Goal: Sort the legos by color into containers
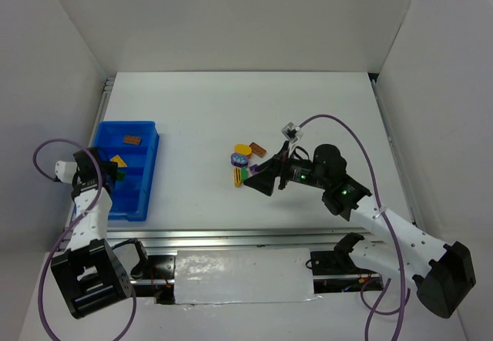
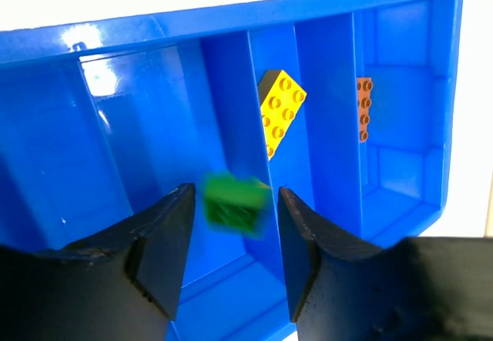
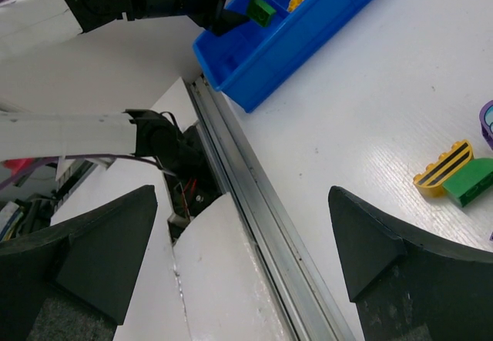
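Tray (image 2: pixel 231 21): bright blue, on the white table (image 1: pixel 231 102) at my left side, with a row of compartments split by blue dividers.
Left gripper (image 2: pixel 235 195): poised over the tray, jaws parted, a sliver of blue showing on each side of the green brick.
Green brick (image 2: pixel 235 206): blurred, between my left fingers, in front of the divider next to the yellow brick's slot; I cannot tell which compartment lies under it.
Yellow brick (image 2: pixel 281 110): tilted in one compartment.
Brown-orange brick (image 2: pixel 363 108): alone in the end compartment, next to the yellow one's.
Right gripper (image 1: pixel 258 181): spread wide, holding nothing, high over the table just beside the loose pile.
Loose pile: striped yellow arch (image 3: pixel 444 168) just beside a green slope brick (image 3: pixel 479 181), with a purple piece (image 1: pixel 238 158) near them.
In the way: tray walls and dividers close around my left fingers; a metal rail (image 3: pixel 254 187) runs along the near table edge between my right fingers in the wrist view.
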Robot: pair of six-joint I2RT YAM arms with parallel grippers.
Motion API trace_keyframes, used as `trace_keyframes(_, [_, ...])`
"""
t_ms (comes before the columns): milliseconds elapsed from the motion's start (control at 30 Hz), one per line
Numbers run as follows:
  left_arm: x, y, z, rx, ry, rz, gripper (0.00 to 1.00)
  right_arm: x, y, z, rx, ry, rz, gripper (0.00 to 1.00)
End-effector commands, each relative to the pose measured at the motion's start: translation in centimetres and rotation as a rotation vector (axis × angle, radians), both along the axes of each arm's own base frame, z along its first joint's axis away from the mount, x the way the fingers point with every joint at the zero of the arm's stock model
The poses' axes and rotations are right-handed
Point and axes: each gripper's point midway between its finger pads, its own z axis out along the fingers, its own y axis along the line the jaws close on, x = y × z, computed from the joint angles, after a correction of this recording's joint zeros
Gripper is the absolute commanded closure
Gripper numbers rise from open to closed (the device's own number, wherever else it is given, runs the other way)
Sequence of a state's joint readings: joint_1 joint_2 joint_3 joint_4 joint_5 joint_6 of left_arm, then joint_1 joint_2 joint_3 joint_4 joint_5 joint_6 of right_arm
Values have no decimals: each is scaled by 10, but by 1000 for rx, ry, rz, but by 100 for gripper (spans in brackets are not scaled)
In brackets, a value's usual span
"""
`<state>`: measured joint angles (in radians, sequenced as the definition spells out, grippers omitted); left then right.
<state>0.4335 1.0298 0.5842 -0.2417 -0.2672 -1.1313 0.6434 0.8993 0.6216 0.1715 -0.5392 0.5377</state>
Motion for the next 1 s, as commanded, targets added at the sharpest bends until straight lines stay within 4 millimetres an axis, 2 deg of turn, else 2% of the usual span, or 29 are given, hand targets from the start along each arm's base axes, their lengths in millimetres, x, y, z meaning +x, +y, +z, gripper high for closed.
trace_keyframes(0, [3, 4, 8, 17, -37, 18, 40, 3, 1, 5, 13, -36, 7, 0])
trace_keyframes(100, [2, 4, 11, 16, -43, 26, 31, 6, 1, 4, 7, -31, 0, 0])
trace_keyframes(133, [2, 4, 14, 19, -50, 24, 23, 7, 1, 4, 5, -32, -3, 0])
trace_keyframes(200, [2, 3, 22, 26, -65, 19, 19, 12, -1, 1, -5, -24, -27, 0])
trace_keyframes(233, [5, 4, 31, 41, -76, 3, 15, 15, -1, 0, -7, -21, -42, 0])
trace_keyframes(300, [10, -2, 47, 49, -103, -49, 14, 28, -4, -11, -37, 21, -96, 0])
trace_keyframes(333, [16, -2, 64, 88, -118, -100, 11, 40, -7, -13, -50, 41, -158, 0])
trace_keyframes(367, [23, -13, 72, 99, -124, -158, 9, 48, -8, -34, -104, 104, -193, 0])
trace_keyframes(400, [28, -20, 79, 108, -122, -203, 5, 56, -9, -43, -137, 134, -230, 0])
trace_keyframes(433, [36, -27, 101, 152, -131, -263, 4, 72, -14, -43, -162, 147, -309, 0])
trace_keyframes(467, [43, -47, 100, 147, -95, -346, 2, 78, -16, -66, -234, 209, -337, 0])
trace_keyframes(500, [51, -58, 121, 165, -121, -400, 1, 83, -19, -76, -276, 229, -358, 0])
trace_keyframes(533, [56, -81, 123, 185, -101, -508, 1, 93, -24, -90, -342, 257, -412, 0])
trace_keyframes(633, [57, -113, 149, 238, -130, -656, 0, 109, -35, -106, -437, 260, -488, 1])
trace_keyframes(667, [57, -128, 154, 246, -150, -723, 0, 112, -43, -125, -510, 284, -520, 3])
trace_keyframes(700, [55, -141, 161, 252, -172, -807, 0, 118, -43, -126, -543, 265, -527, 5])
trace_keyframes(800, [50, -169, 167, 253, -185, -983, 0, 120, -48, -150, -642, 294, -523, 13])
trace_keyframes(867, [39, -192, 159, 245, -153, -1136, 1, 124, -49, -161, -687, 306, -521, 15])
trace_keyframes(933, [30, -198, 152, 261, -126, -1211, 1, 126, -43, -163, -700, 309, -494, 17])
trace_keyframes(967, [25, -202, 155, 275, -143, -1243, 0, 125, -40, -173, -721, 327, -481, 19])
